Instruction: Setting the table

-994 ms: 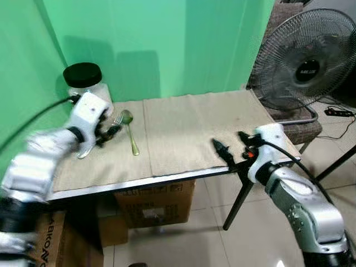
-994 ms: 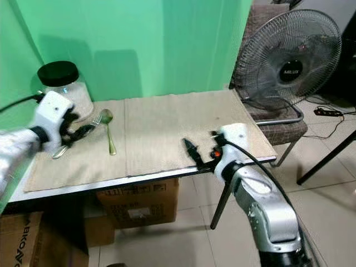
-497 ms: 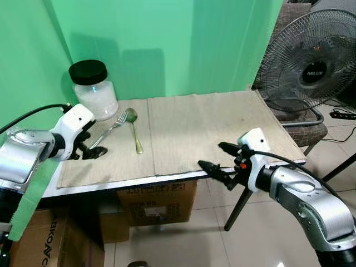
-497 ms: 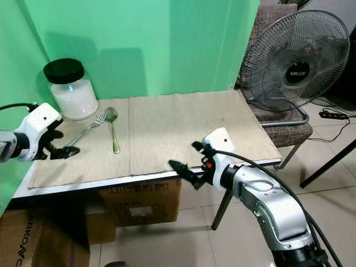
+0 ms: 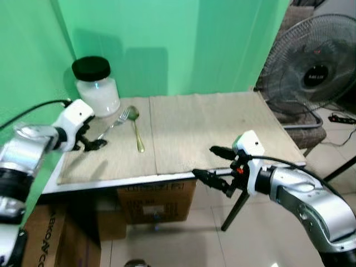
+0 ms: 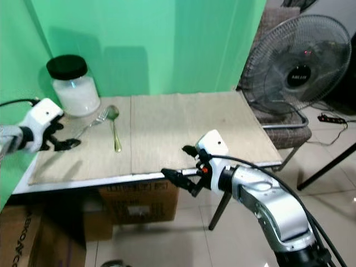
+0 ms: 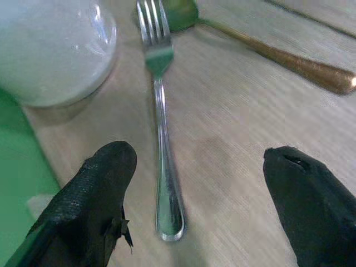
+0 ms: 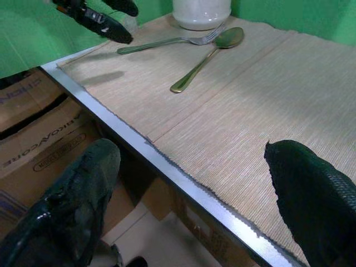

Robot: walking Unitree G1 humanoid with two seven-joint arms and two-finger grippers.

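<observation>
A silver fork (image 7: 161,167) lies slanted on the beige placemat (image 5: 206,128), its tines near a gold spoon (image 5: 136,130). The spoon's bowl points to the back of the table. My left gripper (image 5: 92,145) hovers open just above the mat at the fork's handle end, with nothing between its fingers (image 7: 105,183). My right gripper (image 5: 211,164) is open at the table's front edge, out over the floor, and empty. From the right wrist view the fork (image 8: 167,43) and spoon (image 8: 206,55) lie far ahead.
A glass jar with a black lid (image 5: 97,86) stands at the back left corner by the green backdrop (image 5: 194,44). Cardboard boxes (image 5: 156,203) sit under the table. A standing fan (image 5: 314,67) is at the right. Tiled floor (image 5: 183,245) lies in front.
My left gripper has come down toward the handle end of the fork, which lies free on the mat. My right gripper has moved left and back from over the mat to the table's front edge.
</observation>
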